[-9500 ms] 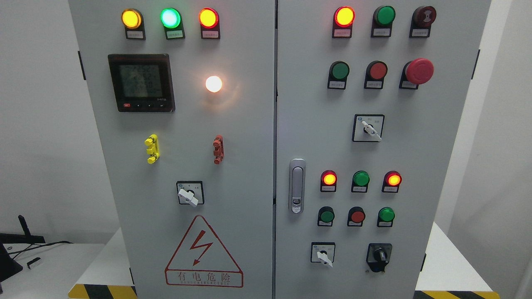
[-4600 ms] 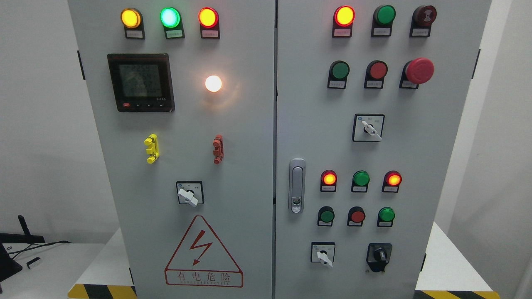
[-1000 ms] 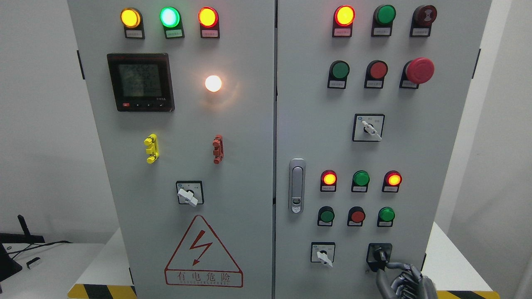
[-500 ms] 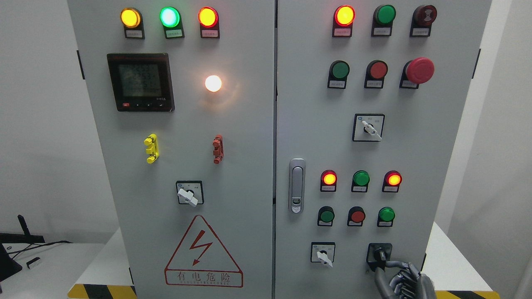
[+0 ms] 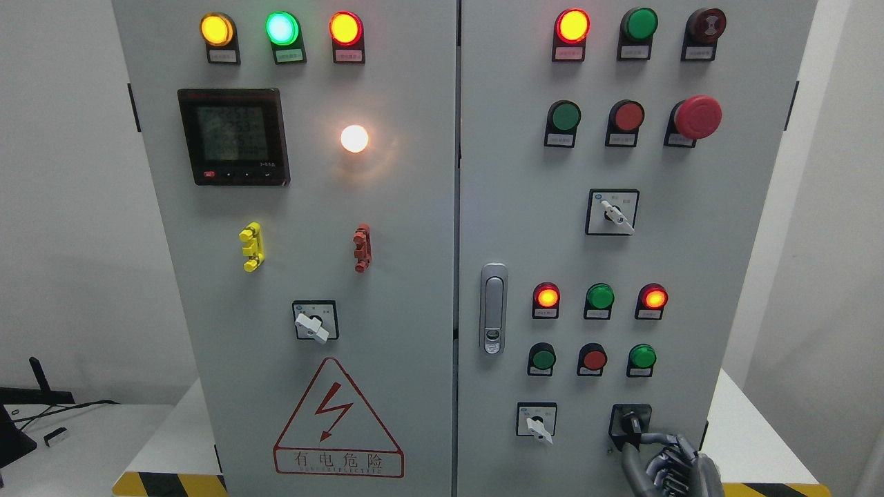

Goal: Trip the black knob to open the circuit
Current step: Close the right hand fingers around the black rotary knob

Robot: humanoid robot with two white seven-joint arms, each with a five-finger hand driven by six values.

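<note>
The black knob [image 5: 629, 420] sits on a black square plate at the lower right of the grey cabinet's right door [image 5: 525, 228]. My right hand [image 5: 634, 442] comes up from the bottom edge at the right. Its grey fingers [image 5: 656, 439] curl onto the knob's lower right side, with the thumb just below the knob. The knob's lower half is hidden behind the fingers. The left arm does not show.
Left of the knob is a white-handled selector switch [image 5: 537, 422]. Above it are rows of red and green buttons [image 5: 594, 359] and lit lamps [image 5: 547, 297]. A door latch [image 5: 493, 308] is at the door's left edge. Hazard-striped base edges show at the bottom corners.
The right hand rose into view from the bottom right and reached the black knob. Over the last second it has only edged slightly left and closer on the knob.
</note>
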